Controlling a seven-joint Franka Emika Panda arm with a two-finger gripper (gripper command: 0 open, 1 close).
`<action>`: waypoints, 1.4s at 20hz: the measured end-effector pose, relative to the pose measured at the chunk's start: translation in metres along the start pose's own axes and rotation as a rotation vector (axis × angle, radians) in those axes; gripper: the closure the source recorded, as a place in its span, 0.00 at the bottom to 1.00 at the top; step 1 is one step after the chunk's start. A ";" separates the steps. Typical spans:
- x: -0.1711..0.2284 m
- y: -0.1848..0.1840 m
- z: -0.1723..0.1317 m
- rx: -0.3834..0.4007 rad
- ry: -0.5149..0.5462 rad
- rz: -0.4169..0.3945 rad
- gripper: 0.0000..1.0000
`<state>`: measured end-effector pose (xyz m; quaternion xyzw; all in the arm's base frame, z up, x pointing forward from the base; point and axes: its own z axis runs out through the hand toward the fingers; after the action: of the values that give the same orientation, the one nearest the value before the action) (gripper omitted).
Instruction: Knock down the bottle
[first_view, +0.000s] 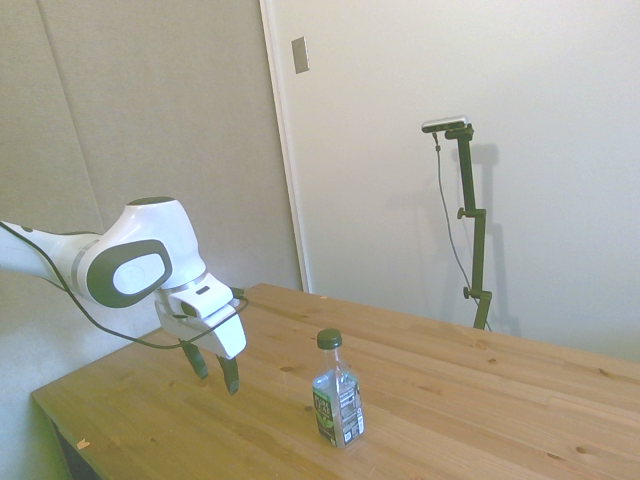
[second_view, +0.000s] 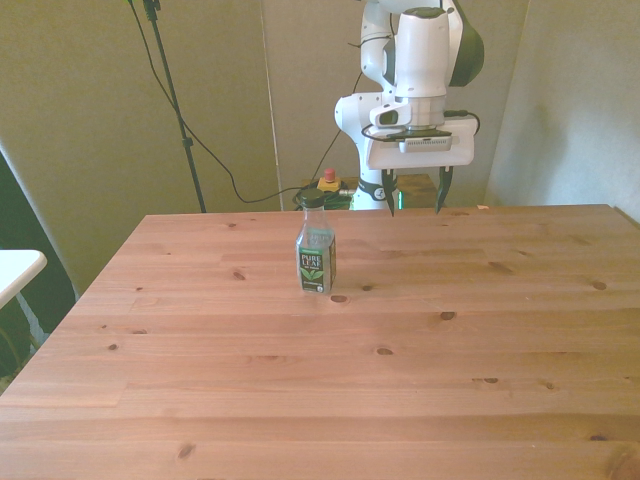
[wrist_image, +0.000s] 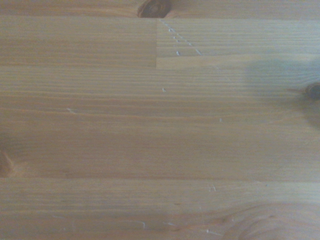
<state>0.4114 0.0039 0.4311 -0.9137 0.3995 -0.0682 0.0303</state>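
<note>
The bottle (first_view: 337, 403) (second_view: 315, 246) stands upright on the wooden table (second_view: 330, 400); it is small and clear, with a dark green cap and a green, white and black label. My gripper (first_view: 216, 370) (second_view: 416, 203) hangs just above the table near its far edge, to the front view's right of the bottle and farther back. Its two dark fingers are spread apart with nothing between them. It is not touching the bottle. The wrist view holds only bare wood planks (wrist_image: 160, 130).
A red button device (second_view: 328, 180) sits behind the table's far edge by the robot base. A white surface edge (second_view: 15, 268) shows at the front view's left. The wall (first_view: 450, 100) stands beyond the table.
</note>
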 end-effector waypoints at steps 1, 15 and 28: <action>0.000 0.000 0.000 0.000 0.000 0.000 0.00; 0.125 0.059 -0.020 -0.044 0.025 0.199 0.00; 0.128 0.057 -0.052 -0.031 0.087 0.209 1.00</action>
<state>0.4484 -0.1293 0.4889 -0.8636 0.4945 -0.0979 0.0058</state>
